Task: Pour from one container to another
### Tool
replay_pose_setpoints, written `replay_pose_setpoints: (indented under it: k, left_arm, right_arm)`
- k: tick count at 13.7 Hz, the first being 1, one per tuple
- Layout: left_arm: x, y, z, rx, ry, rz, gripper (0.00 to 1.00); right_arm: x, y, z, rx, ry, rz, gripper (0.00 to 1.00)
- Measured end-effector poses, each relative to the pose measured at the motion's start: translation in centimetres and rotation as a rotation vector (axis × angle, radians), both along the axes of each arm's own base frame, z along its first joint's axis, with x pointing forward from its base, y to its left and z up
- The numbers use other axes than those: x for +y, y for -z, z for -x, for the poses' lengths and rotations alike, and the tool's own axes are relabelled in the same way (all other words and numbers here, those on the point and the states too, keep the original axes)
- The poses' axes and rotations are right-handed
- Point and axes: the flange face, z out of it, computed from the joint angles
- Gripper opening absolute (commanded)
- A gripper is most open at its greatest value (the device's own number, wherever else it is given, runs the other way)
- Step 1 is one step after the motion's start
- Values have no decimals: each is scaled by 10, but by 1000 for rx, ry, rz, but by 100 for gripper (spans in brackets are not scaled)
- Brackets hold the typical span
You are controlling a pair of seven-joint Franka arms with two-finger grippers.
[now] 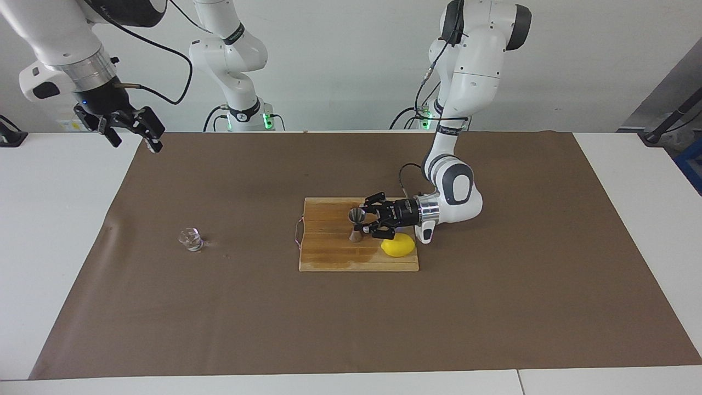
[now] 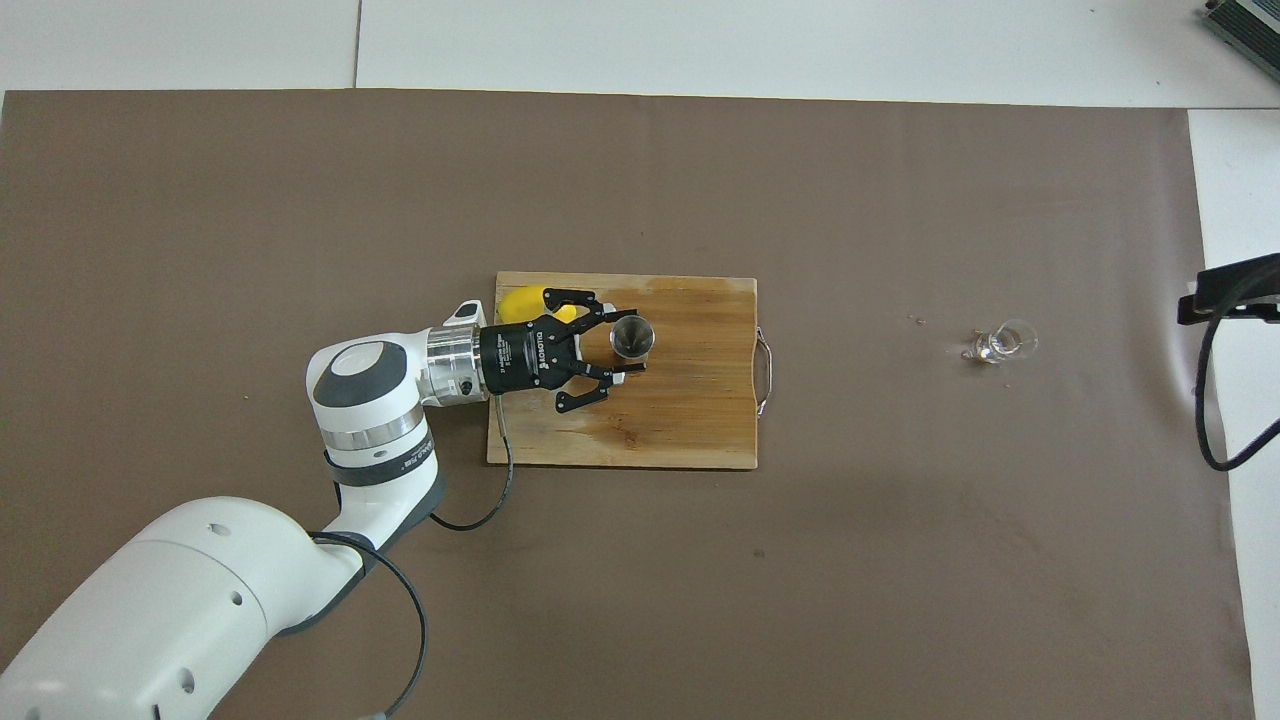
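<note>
The steel hourglass jigger [image 1: 356,224] stands upright on the wooden cutting board [image 1: 329,258]; it also shows in the overhead view [image 2: 632,338]. My left gripper [image 1: 366,219] lies low and level over the board, open, its fingertips at the two sides of the jigger without closing on it; it shows from above too [image 2: 608,345]. The tiny clear glass cup [image 1: 191,238] sits on the brown mat toward the right arm's end, also seen from above [image 2: 1000,345]. My right gripper [image 1: 131,129] waits raised and open over the mat's edge at that end.
A yellow lemon [image 1: 398,245] lies on the board [image 2: 690,420] under the left wrist, partly covered from above [image 2: 520,303]. The brown mat [image 1: 351,329] covers most of the white table. A few small crumbs lie near the cup.
</note>
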Motion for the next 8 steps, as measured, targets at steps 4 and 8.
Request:
replay_pose_setpoints:
  k: [4,8]
  left_arm:
    - [0,1,0,0,0,-1,100]
    - [5,1,-2,-5,-2,-9,100]
  right_arm:
    - [0,0,0,0,0,0,100]
    - [0,0,0,0,0,0,100]
